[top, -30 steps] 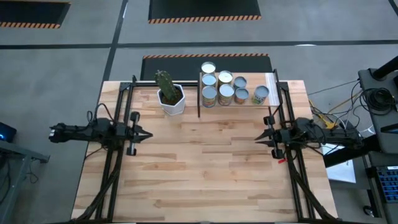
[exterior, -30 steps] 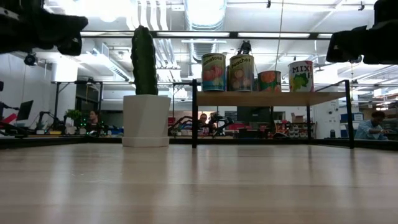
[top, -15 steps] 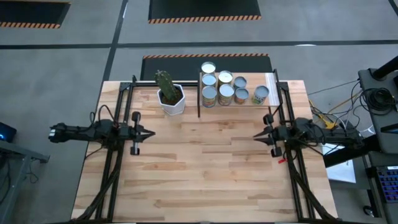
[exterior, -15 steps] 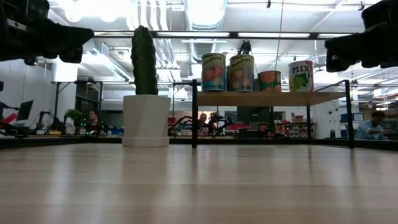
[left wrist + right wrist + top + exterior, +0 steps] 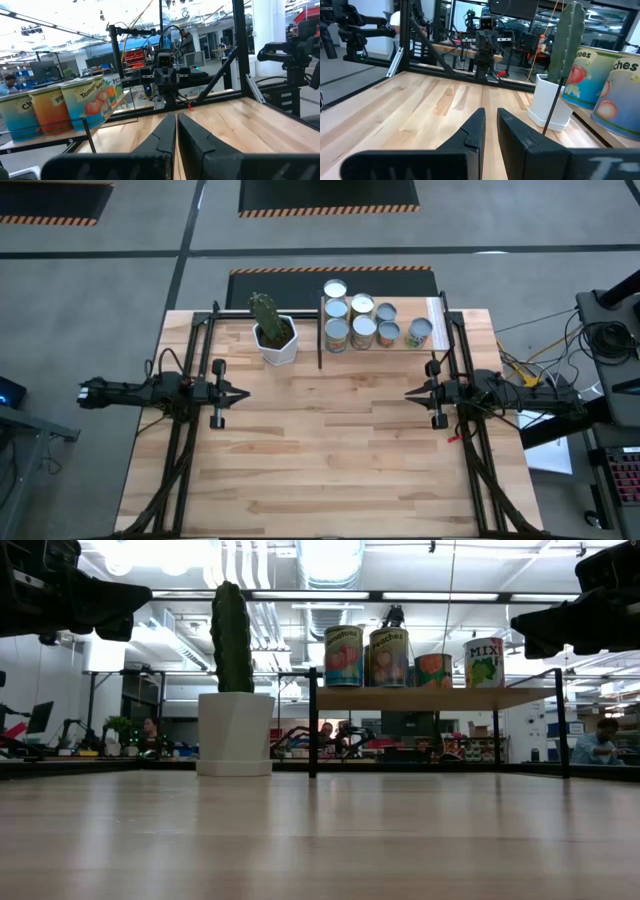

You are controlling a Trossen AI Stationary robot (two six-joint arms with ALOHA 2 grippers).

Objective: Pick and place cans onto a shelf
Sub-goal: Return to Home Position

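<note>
Silver-topped cans (image 5: 362, 320) all on shelf (image 5: 436, 307) at upper centre, none left on surface (image 5: 330, 450), both jaws closed, empty.

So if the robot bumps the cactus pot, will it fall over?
Probably not from a light nudge: the white pot looks wide and sits flat on the table. A shove high up might tip it, since the cactus stands tall above the rim. The pot's smooth sides suggest it would likely slide first.

Cans (image 5: 362, 322) on shelf (image 5: 432, 310); tabletop (image 5: 330, 450).
</note>
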